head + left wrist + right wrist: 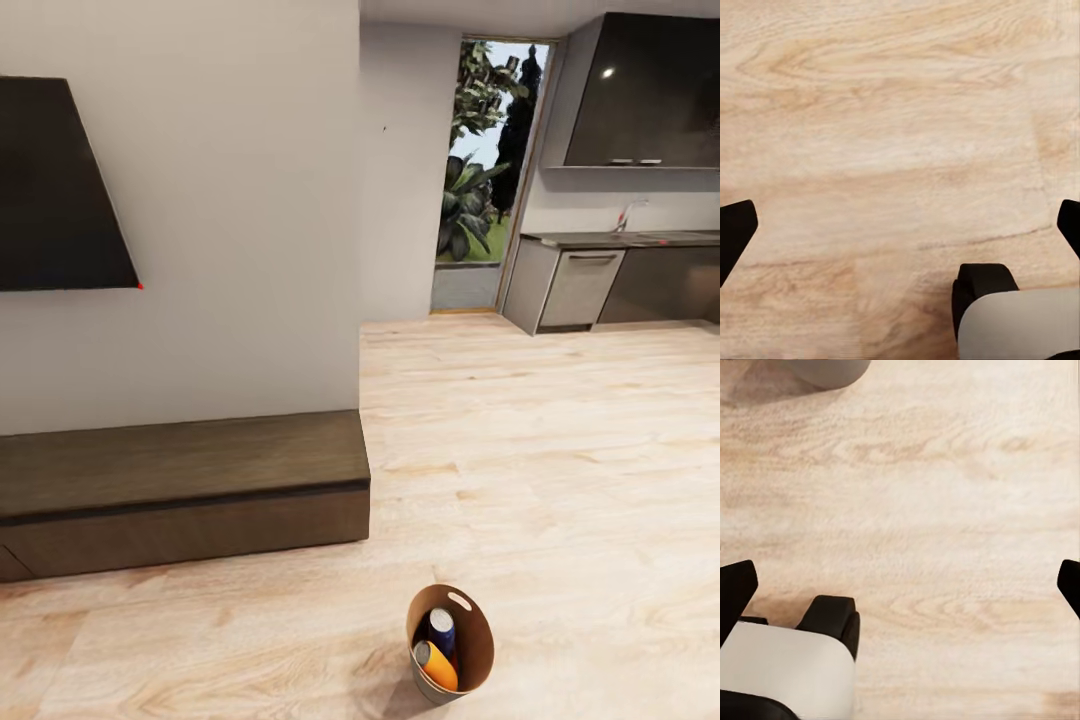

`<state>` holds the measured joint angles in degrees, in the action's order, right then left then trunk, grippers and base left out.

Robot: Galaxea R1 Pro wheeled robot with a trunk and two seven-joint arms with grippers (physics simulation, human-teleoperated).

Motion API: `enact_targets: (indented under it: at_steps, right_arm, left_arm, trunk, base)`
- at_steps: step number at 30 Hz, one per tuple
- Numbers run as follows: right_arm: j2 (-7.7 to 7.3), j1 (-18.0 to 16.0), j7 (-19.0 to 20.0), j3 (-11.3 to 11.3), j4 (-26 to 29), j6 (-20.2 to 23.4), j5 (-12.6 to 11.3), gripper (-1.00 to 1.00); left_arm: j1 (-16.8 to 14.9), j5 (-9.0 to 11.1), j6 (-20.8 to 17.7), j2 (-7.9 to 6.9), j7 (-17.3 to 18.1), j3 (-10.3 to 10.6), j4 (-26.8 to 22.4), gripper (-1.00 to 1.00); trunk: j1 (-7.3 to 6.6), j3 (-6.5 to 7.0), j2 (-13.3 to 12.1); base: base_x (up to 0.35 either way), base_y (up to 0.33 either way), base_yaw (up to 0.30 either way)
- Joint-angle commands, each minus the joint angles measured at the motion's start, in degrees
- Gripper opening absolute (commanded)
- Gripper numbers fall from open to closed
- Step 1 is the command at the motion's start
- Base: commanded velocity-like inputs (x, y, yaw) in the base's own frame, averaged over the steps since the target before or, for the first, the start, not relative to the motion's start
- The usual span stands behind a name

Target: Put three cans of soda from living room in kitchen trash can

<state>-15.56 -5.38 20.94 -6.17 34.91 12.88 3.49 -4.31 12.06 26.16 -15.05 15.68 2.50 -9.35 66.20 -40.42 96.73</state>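
Note:
The trash can (pixel 479 642), grey outside and tan inside, stands on the wooden floor at the near edge of the head view. Inside it lie a dark blue soda can (pixel 441 631) with a silver top and an orange soda can (pixel 436 665); a third can is hidden or out of view. A grey curved edge that looks like the bin's wall (pixel 821 370) shows in the right wrist view. My left gripper (pixel 900 229) is open over bare floor, nothing between its fingers. My right gripper (pixel 900 585) is open too, holding nothing.
A low dark wood console (pixel 180 490) and a wall-mounted dark screen (pixel 60 190) stand to the left. Far right is the kitchen: glossy dark wall cabinets (pixel 650 90), grey counter (pixel 620 240), steel-grey appliance front (pixel 580 288). A glass door (pixel 485 170) opens to a garden. Parts of my base (pixel 1016 319) (pixel 787 667) show.

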Motion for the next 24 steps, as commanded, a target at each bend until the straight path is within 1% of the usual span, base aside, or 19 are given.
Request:
enact_targets:
  at_steps: [1,2,4,5,6,7,8,10,11,13,16,18,21,22,24]
  right_arm:
    - [0.2,0.0,0.0,-0.9,-2.4,-2.6,0.0,1.0]
    - [0.41,0.0,0.0,-1.8,-4.7,-5.1,0.0,1.0]
    - [0.55,0.0,0.0,-3.0,-6.9,-7.1,0.0,1.0]
    - [0.66,0.0,0.0,-4.5,-8.4,-8.6,0.0,1.0]
    - [0.7,0.0,0.0,-5.4,-9.0,-9.4,0.0,1.0]
    - [0.8,0.0,0.0,-7.4,-10.1,-11.3,0.0,1.0]
    - [0.85,0.0,0.0,-8.1,-10.8,-12.3,0.0,1.0]
    - [0.9,0.0,-0.1,-9.2,-12.4,-14.0,0.0,1.0]
    - [0.97,0.0,-0.2,-10.0,-14.1,-15.4,0.1,1.0]
    - [1.07,0.0,-0.5,-10.6,-15.4,-16.7,0.0,1.0]
    - [1.17,0.0,-0.9,-11.2,-16.7,-18.7,0.0,1.0]
    - [1.31,0.0,-1.8,-11.5,-18.7,-21.3,0.1,1.0]
    - [1.36,0.0,-2.2,-11.6,-19.4,-22.1,0.1,1.0]
    - [1.39,0.0,-2.3,-11.6,-19.7,-22.4,0.0,1.0]
    - [1.4,0.0,-2.3,-11.6,-19.8,-22.5,0.0,1.0]
  left_arm:
    - [-0.1,0.0,0.0,0.06,-1.1,0.0,0.4,1.0]
    - [-0.2,0.0,0.1,0.11,-2.2,0.0,0.7,1.0]
    - [-0.2,0.1,0.1,0.15,-3.4,0.0,0.8,1.0]
    - [-0.3,0.1,0.1,0.17,-4.6,0.0,0.9,1.0]
    - [-0.3,0.1,0.1,0.17,-5.2,0.0,1.0,1.0]
    - [-0.3,0.4,0.2,0.18,-6.3,-0.1,1.0,1.0]
    - [-0.3,0.6,0.2,0.18,-6.6,-0.2,1.0,1.0]
    - [-0.3,1.7,0.3,0.19,-7.2,-0.6,1.0,1.0]
    - [-0.3,3.3,0.3,0.19,-7.6,-1.4,1.1,1.0]
    - [-0.3,4.5,0.4,0.19,-7.9,-1.9,1.1,1.0]
    - [-0.3,5.6,0.4,0.23,-8.3,-2.2,1.1,1.0]
    - [-0.3,6.3,0.4,0.35,-8.6,-2.4,1.2,1.0]
    - [-0.3,6.4,0.4,0.84,-8.7,-2.4,1.2,1.0]
    - [-0.4,6.4,0.4,1.21,-8.7,-2.1,1.3,1.0]
    - [-0.4,6.3,0.3,1.35,-8.7,-1.8,1.3,1.0]
  trunk:
    - [-0.23,0.28,-0.4]
    - [-0.45,0.55,-0.8]
    - [-0.89,1.09,-1.6]
    - [-1.1,1.36,-2.0]
    - [-1.32,1.63,-2.4]
    - [-1.54,1.9,-2.8]
    - [-1.76,2.17,-3.2]
    - [-2.2,2.71,-4.0]
    - [-2.42,2.98,-4.4]
    - [-2.86,3.52,-5.2]
    - [-3.52,4.33,-6.4]
    - [-3.96,4.87,-7.2]
    - [-4.62,5.68,-8.4]
    - [-4.84,5.95,-8.8]
    - [-5.28,6.49,-9.6]
  base:
    - [0.0,0.0,0.0]
    - [0.0,0.0,0.0]
    - [0.0,0.0,0.0]
    - [0.0,0.0,0.0]
    - [0.0,0.0,0.0]
    - [0.0,0.0,0.0]
    - [0.0,0.0,0.0]
    - [0.0,0.0,0.0]
    - [0.0,0.0,0.0]
    - [0.0,0.0,0.0]
    - [0.0,0.0,0.0]
    - [0.0,0.0,0.0]
    - [0.0,0.0,0.0]
    - [0.0,0.0,0.0]
    - [0.0,0.0,0.0]
